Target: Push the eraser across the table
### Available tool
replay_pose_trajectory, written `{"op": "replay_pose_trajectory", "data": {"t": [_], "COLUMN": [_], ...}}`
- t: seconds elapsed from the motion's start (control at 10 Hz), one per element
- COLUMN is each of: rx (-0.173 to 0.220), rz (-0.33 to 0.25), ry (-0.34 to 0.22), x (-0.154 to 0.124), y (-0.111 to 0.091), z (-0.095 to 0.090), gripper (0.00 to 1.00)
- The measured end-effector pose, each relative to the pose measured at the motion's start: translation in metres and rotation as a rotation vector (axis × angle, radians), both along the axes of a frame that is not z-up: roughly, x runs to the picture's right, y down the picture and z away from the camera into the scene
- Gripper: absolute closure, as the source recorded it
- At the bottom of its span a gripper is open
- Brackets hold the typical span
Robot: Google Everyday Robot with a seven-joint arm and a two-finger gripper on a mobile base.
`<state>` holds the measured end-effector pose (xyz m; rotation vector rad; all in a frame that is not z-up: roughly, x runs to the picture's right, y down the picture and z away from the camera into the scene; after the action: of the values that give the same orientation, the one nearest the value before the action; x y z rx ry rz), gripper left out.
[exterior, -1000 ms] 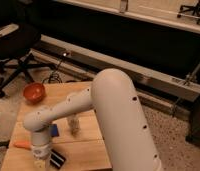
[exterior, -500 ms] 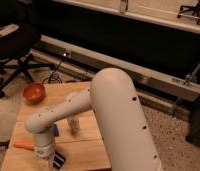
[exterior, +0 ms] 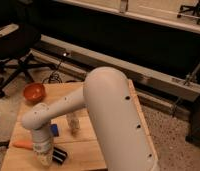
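The eraser [exterior: 61,156], a small black block with white stripes, lies flat near the front edge of the pale wooden table [exterior: 85,147]. My gripper [exterior: 44,159] points down at the end of the white arm [exterior: 110,112]. It is low over the table, just left of the eraser and close beside it. I cannot tell whether they touch. The gripper's tip shows below the wrist.
A blue pad [exterior: 54,130] lies just behind the gripper. An orange carrot-like piece [exterior: 22,145] is at its left. A pale upright object [exterior: 73,124] stands mid-table. An orange bowl [exterior: 34,92] sits at the back left corner. An office chair [exterior: 13,55] stands on the floor at left.
My gripper has shifted slightly right, closer to the eraser. The eraser has moved a little back and to the right.
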<state>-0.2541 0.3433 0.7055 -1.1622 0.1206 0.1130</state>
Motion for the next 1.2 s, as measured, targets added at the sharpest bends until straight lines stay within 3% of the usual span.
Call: {"op": "replay_pose_trajectory", "data": {"t": [0.3,0.7,1.2], "rx": [0.050,0.065,0.112], "rz": [0.014,0.030,0.163], "ry": [0.067,0.152,0.162], "x": [0.007,0.011,0.003], "y": [-0.029,-0.037,-0.063], "z": [0.022,0.044,0.021], "gripper": [1.00,1.00,1.00]}}
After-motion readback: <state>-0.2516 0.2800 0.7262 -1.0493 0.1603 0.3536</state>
